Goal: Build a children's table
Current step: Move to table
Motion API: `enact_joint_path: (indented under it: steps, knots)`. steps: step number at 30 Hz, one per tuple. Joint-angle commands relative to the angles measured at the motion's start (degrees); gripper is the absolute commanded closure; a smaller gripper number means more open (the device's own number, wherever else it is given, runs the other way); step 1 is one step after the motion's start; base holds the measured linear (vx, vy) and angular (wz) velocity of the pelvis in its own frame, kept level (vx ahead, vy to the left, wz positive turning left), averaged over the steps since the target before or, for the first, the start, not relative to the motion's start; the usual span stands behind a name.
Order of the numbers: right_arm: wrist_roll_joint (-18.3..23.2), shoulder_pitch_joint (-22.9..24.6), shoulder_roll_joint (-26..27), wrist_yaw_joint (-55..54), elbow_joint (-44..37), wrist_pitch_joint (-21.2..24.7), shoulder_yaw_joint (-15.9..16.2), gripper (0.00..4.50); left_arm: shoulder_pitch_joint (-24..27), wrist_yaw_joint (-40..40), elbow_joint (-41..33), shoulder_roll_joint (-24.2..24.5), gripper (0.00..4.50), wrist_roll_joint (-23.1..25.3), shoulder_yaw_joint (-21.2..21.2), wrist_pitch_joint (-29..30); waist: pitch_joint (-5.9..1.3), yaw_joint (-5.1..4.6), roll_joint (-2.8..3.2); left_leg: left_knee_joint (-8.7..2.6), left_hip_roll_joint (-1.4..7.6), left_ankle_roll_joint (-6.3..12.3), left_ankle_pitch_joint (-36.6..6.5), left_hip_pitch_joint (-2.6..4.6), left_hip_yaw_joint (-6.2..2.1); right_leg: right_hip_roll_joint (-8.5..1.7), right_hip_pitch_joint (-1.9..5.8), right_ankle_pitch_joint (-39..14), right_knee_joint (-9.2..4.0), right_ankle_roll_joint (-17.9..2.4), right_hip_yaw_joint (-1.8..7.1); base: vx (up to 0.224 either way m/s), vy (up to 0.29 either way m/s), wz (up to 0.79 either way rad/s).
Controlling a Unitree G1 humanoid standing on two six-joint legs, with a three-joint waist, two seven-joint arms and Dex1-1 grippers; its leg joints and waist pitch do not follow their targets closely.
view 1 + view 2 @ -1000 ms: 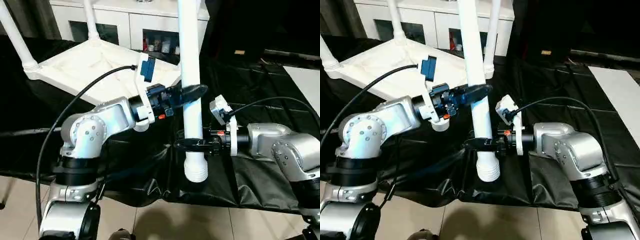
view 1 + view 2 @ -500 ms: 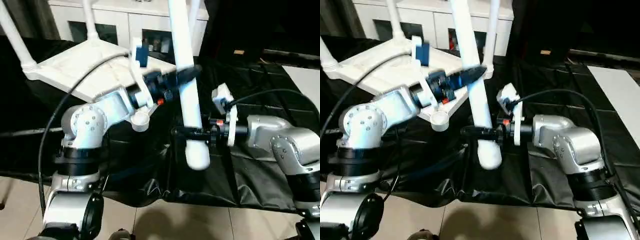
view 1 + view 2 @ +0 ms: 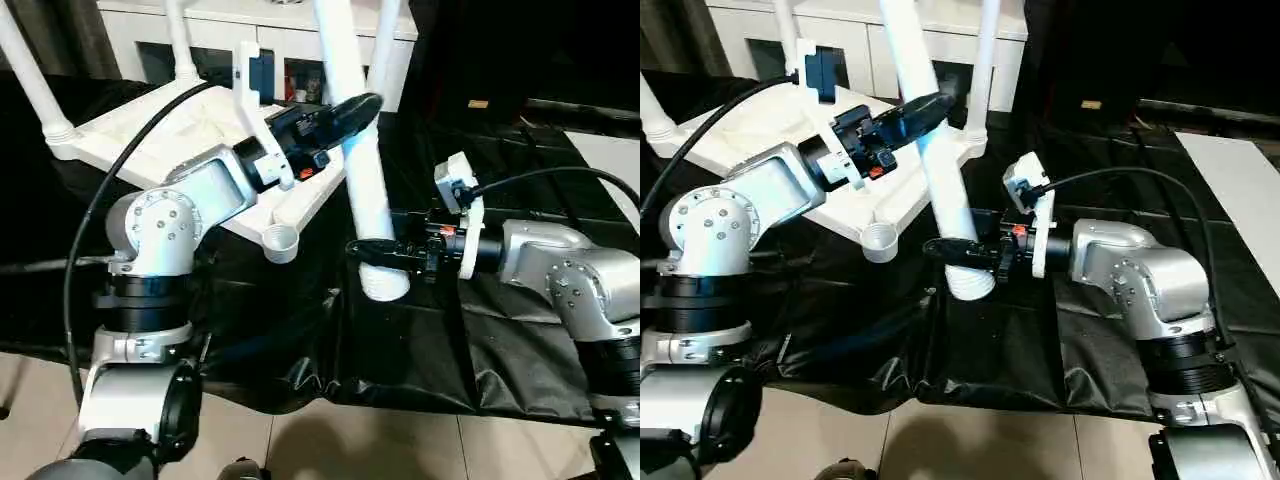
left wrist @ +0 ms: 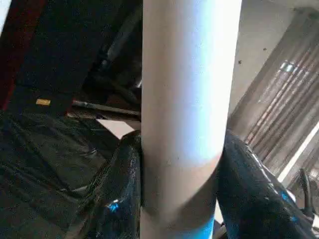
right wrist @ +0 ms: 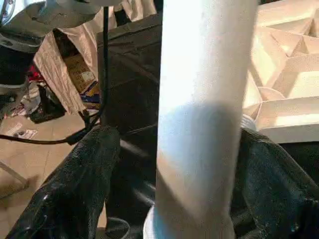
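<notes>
The children's table tabletop [image 3: 150, 135] lies upside down at the back left, ribbed underside up, with white legs [image 3: 35, 80] standing in its far sockets. Its near corner socket [image 3: 281, 241] is empty. A loose white leg [image 3: 360, 170] leans over the black cloth, its upper part tilted left. My left gripper [image 3: 350, 108] is shut on this leg high up, and its fingers [image 4: 124, 189] press both sides. My right gripper [image 3: 375, 252] stands open around the leg's lower end, with a gap between one finger [image 5: 79, 184] and the tube [image 5: 204, 99].
A black cloth [image 3: 500, 330] covers the work surface up to its near edge, with tiled floor below. White cabinets [image 3: 250, 40] stand behind the tabletop. A flat white board [image 3: 610, 160] lies at the far right. My left arm's cable [image 3: 120, 230] loops over the tabletop.
My left arm has risen and swung left, tilting the leg and lifting its lower end toward the tabletop. My right gripper's fingers have spread apart around the leg.
</notes>
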Motion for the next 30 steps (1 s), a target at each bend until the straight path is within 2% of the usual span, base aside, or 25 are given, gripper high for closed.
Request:
enact_joint_path:
  steps: [1, 3, 8, 11, 13, 15, 17, 20, 22, 25, 30]
  knots:
    - [0.0, -1.3, -1.0, -0.2, -0.1, 0.0, -1.6, 0.82, -2.0, -0.2, 0.4, 0.1, 2.75, 0.5, -0.3, 0.0, -4.11, 0.07, 0.18, -3.83, 3.09, 1.34, -3.6, 1.72, -1.13, -4.62, 2.92, 6.0, -3.59, -14.8, 2.46, 0.000, 0.000, 0.00]
    - [-0.9, -1.5, -1.1, -1.3, 0.1, -0.7, -1.8, 0.82, -2.1, 0.0, 0.6, 0.1, 2.75, 0.9, -0.6, 0.0, -4.13, 0.02, 0.23, -3.84, 3.08, 1.20, -3.6, 1.70, -1.16, -4.62, 2.94, 6.2, -3.59, -14.8, 2.44, 0.000, 0.000, 0.00]
    - [-5.8, -1.0, 0.1, -5.7, -1.6, -3.8, 1.6, 0.82, -2.5, 1.3, 0.5, -0.4, 2.75, 1.7, -0.6, -0.9, -4.17, -0.06, 0.23, -3.76, 3.01, 0.93, -2.7, 1.67, -1.14, -4.64, 2.98, 7.0, -3.47, -14.7, 2.47, 0.000, 0.000, 0.00]
    - [-7.4, -1.1, 2.4, -8.6, -1.8, -3.7, 3.0, 0.82, -2.6, 1.6, 0.5, -0.4, 2.75, 2.6, -1.1, -1.8, -4.17, -0.14, 0.25, -3.82, 3.04, 1.13, -3.0, 1.69, -1.16, -4.67, 2.95, 6.8, -3.53, -14.7, 2.49, 0.000, 0.000, 0.00]
    - [-10.4, -1.8, 5.4, -14.0, -0.4, -4.0, 4.4, 0.82, -2.7, 1.9, 0.4, -0.6, 2.75, 3.4, -1.4, -2.5, -4.18, -0.32, 0.36, -3.89, 3.10, 0.73, -2.5, 1.71, -1.25, -4.58, 2.80, 7.3, -3.41, -14.6, 2.43, 0.000, 0.000, 0.00]
    - [-11.3, -2.2, 7.2, -16.6, 0.8, -4.3, 4.3, 0.82, -2.8, 1.9, 0.5, -0.5, 2.75, 4.0, -1.7, -2.9, -4.14, -0.42, 0.40, -4.02, 3.06, 0.00, -3.3, 1.82, -1.19, -4.65, 2.74, 6.3, -3.51, -14.7, 2.48, 0.000, 0.000, 0.00]
    - [-11.4, -2.4, 8.2, -17.8, 1.3, -4.3, 4.1, 1.09, -2.9, 1.9, 0.5, -0.4, 2.75, 4.5, -1.9, -3.2, -4.09, -0.40, 0.40, -4.11, 3.10, -0.58, -4.2, 1.84, -1.17, -4.64, 2.78, 5.5, -3.59, -14.2, 2.53, 0.000, 0.000, 0.00]
    - [-12.0, -2.4, 9.2, -19.4, 1.5, -3.4, 4.2, 1.19, -2.7, 1.5, 0.5, 0.2, 2.75, 5.6, -2.7, -3.6, -4.04, -0.32, 0.49, -4.22, 3.11, -0.96, -4.2, 1.90, -1.18, -4.55, 2.74, 6.3, -3.56, -13.6, 2.55, 0.000, 0.000, 0.00]
    - [-12.6, -2.3, 9.3, -19.8, 1.5, -3.4, 4.6, 1.53, -2.6, 1.4, 0.4, 0.5, 2.75, 6.2, -3.2, -4.0, -4.06, -0.29, 0.49, -4.25, 3.07, -1.13, -4.1, 1.82, -1.21, -4.55, 2.82, 6.7, -3.48, -13.0, 2.58, 0.000, 0.000, 0.00]
    - [-13.7, -2.4, 9.6, -20.8, 1.6, -3.5, 4.5, 1.63, -2.4, 1.2, 0.5, 1.0, 2.75, 7.8, -3.9, -4.9, -4.03, -0.35, 0.48, -4.26, 3.04, -1.28, -4.2, 1.77, -1.21, -4.62, 2.86, 6.7, -3.55, -12.7, 2.59, 0.000, 0.000, 0.00]
    - [-14.0, -2.5, 10.1, -22.6, 2.3, -3.1, 3.8, 2.17, -2.3, 1.1, 0.6, 0.7, 2.75, 8.3, -3.9, -5.3, -4.04, -0.52, 0.60, -4.29, 3.04, -1.62, -4.6, 1.83, -1.21, -4.57, 2.80, 6.7, -3.53, -12.9, 2.60, 0.000, 0.000, 0.00]
